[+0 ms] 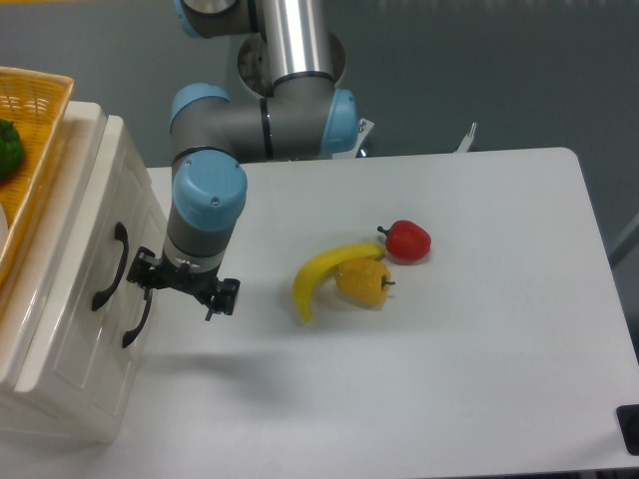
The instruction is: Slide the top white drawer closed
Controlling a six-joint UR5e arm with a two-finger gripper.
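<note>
The top white drawer is the upper part of the glossy cream cabinet front at the left, with its curved black handle. Its front looks flush with the lower drawer front, whose own black handle sits just right of it. My gripper points down at the table immediately right of the two handles. Its left finger stands close to the handles without holding them. The fingers are spread apart with nothing between them.
A yellow wicker basket holding a green vegetable sits on the cabinet top. A banana, a yellow pepper and a red pepper lie mid-table, right of the gripper.
</note>
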